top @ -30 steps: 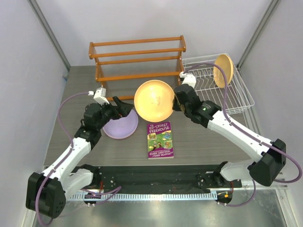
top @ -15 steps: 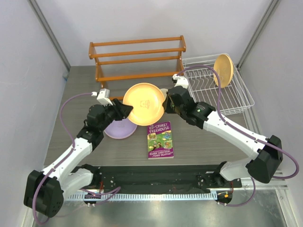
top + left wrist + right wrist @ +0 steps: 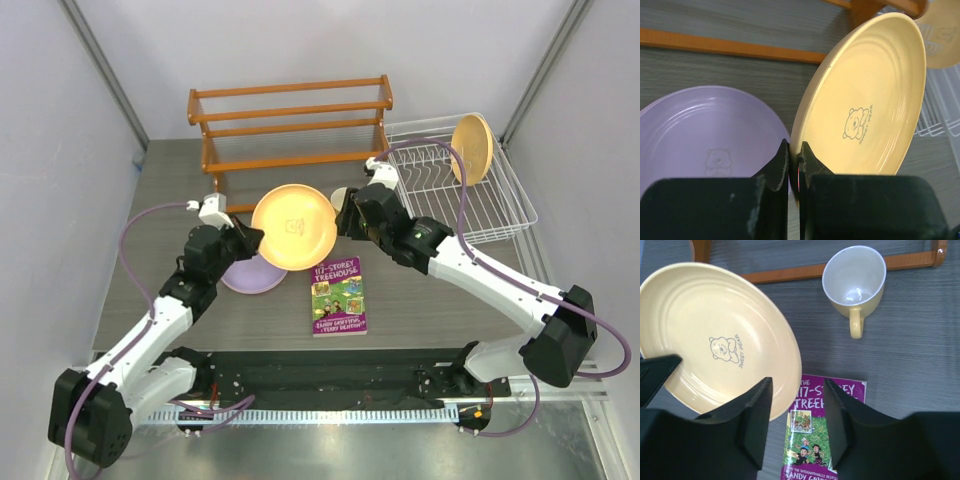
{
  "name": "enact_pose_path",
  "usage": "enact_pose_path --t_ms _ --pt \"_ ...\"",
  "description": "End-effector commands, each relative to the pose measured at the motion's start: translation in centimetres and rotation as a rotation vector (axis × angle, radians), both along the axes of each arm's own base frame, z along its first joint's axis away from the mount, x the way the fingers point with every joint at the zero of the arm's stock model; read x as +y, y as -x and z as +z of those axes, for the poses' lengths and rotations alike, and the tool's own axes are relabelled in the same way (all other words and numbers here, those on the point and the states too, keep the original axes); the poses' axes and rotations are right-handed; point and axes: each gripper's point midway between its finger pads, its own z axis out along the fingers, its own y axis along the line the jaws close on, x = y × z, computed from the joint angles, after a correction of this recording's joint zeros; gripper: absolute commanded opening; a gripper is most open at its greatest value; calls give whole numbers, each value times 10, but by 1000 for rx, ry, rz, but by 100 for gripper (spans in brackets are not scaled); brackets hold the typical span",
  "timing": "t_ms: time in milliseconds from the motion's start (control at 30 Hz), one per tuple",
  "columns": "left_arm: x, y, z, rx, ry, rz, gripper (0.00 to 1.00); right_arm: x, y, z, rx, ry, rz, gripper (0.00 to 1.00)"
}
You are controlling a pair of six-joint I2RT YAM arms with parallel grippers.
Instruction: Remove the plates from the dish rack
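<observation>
Closest to the arms' bases, a purple book point(image 3: 338, 296) with a picture cover lies flat on the gray table point(image 3: 420, 300). Just left of it a lilac plate point(image 3: 255, 278) lies flat on the table too, and the left wrist view shows a faint little bear in its middle. The left gripper point(image 3: 250, 238) is right above this plate. Its two black fingers point(image 3: 780, 167) are pressed tight on the rim of a yellow plate point(image 3: 293, 226), pinching it at its left edge. The yellow plate is up off the table and tilted, almost on its edge in the left wrist view, and it hangs partly over the lilac plate. It has a small bear and some words printed inside. On the plate's other side is the right gripper point(image 3: 342, 213). Its fingers are spread apart and are not pinching anything, and the plate's right rim shows just in front of the gap between them. A bit farther back a yellow mug point(image 3: 855, 282) sits on the table with its handle pointing toward the book. Behind it stands an orange wooden shelf rack point(image 3: 290, 115). At the far right is the white wire dish rack point(image 3: 500, 200), and an orange-tan plate point(image 3: 470, 148) stands on its edge in the rack's back part.
</observation>
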Motion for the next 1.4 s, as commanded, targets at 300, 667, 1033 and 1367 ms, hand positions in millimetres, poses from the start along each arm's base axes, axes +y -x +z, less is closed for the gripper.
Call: enact_pose_path --t_ms 300,667,1033,1367 --pt "70 0 -9 159 -200 342 0 -37 -10 21 -114 93 -132 67" --pt "89 10 -51 290 -185 449 0 -51 -12 12 -107 160 -154 67" --pt "99 17 -62 306 -193 502 0 -66 -16 6 -103 204 -198 70" --pt "97 18 -66 309 -196 487 7 -110 -31 28 -161 313 -320 76"
